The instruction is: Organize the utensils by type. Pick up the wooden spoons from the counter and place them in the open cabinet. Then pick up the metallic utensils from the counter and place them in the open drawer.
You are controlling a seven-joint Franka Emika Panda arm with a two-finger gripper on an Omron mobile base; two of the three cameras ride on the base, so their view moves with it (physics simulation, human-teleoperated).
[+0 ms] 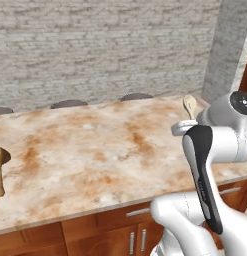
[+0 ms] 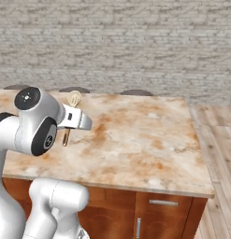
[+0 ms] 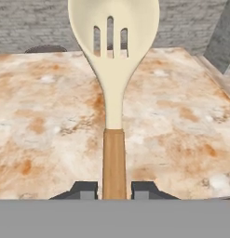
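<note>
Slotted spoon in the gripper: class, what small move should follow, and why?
Probably carry it away from the counter toward the cabinet. The gripper is shut on the slotted spoon by its handle, raised above the top; another wooden spoon lies waiting.

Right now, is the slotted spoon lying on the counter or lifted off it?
Lifted: the gripper holds the slotted spoon by its handle, above the counter.
</note>
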